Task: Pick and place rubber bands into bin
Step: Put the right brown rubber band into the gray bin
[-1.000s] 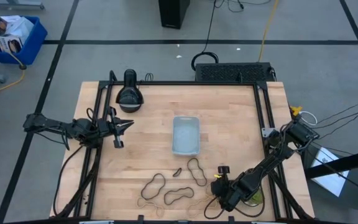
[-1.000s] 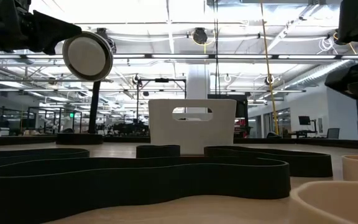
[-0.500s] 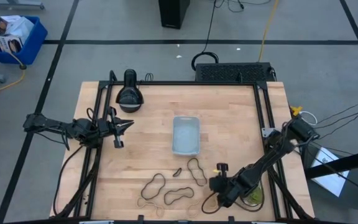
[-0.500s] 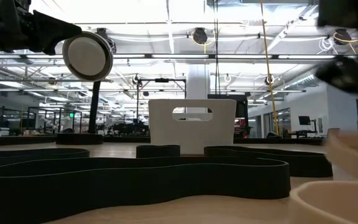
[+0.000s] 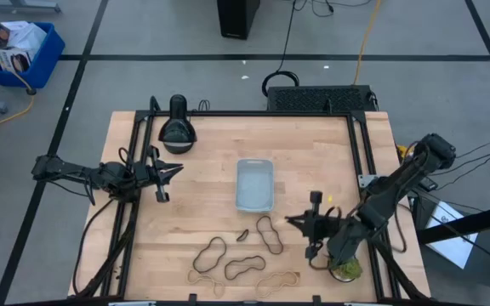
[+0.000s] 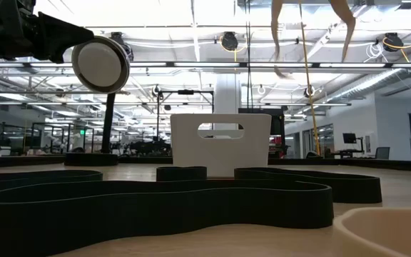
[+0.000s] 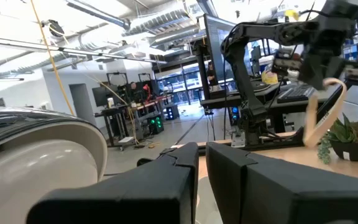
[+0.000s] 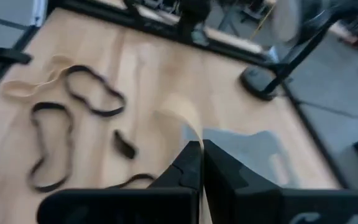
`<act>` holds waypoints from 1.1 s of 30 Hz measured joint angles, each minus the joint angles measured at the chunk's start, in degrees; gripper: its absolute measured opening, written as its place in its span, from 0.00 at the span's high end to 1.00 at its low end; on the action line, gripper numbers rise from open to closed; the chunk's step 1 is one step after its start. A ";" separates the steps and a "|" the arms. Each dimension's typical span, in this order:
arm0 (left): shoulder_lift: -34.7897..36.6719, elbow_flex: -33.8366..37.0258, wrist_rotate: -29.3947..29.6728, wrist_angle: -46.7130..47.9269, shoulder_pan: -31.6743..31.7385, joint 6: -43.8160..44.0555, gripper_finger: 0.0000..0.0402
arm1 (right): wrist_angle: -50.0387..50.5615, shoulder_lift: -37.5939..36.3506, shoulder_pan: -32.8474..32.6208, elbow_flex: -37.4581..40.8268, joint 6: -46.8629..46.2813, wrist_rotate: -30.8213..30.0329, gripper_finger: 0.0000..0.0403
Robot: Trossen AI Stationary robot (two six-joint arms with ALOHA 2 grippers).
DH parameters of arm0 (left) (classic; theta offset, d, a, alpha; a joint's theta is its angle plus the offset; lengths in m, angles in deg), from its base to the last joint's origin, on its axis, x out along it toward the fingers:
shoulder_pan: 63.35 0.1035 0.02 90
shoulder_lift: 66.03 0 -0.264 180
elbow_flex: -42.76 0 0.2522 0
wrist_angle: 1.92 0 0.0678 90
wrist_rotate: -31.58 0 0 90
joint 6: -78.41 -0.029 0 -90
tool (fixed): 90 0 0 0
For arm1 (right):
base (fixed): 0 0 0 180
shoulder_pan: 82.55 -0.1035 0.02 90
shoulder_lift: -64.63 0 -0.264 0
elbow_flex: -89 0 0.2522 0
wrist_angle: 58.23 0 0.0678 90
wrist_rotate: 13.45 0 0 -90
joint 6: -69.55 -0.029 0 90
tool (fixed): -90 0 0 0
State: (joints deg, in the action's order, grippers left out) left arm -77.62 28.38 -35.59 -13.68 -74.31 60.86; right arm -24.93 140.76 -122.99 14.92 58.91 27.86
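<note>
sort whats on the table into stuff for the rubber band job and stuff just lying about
Job:
- tan band, held in the shut right tool
- loose bands on the table
- bin

Lying about:
- black lamp at the table's far left corner
- small plant by the right arm
- left tool, waiting at the left edge

The wooden table (image 5: pixel 202 161) stands on a grey floor (image 5: pixel 143 85) crossed by dark lines. Beyond the table's far left corner sits a blue crate (image 5: pixel 19 53); straight behind its far edge stands a black box (image 5: pixel 238 17). Level across the table, long ceiling lights (image 6: pixel 191 64) run over a white pillar (image 6: pixel 227 89).
</note>
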 joint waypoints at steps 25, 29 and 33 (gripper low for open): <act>0.00 0.00 0.26 0.92 0.00 -2.24 0.90 | -32.78 5.72 34.41 7.79 24.89 30.19 1.00; 0.00 0.00 0.26 1.41 0.00 -2.24 0.90 | -33.03 10.36 36.36 7.79 24.54 29.48 1.00; 0.00 0.02 0.26 1.46 0.00 -2.19 0.90 | -32.88 12.68 37.64 7.79 22.27 29.26 1.00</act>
State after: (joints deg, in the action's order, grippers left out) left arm -77.62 28.39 -35.32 -12.21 -74.31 58.66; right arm -57.81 153.44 -85.35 22.71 81.18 57.11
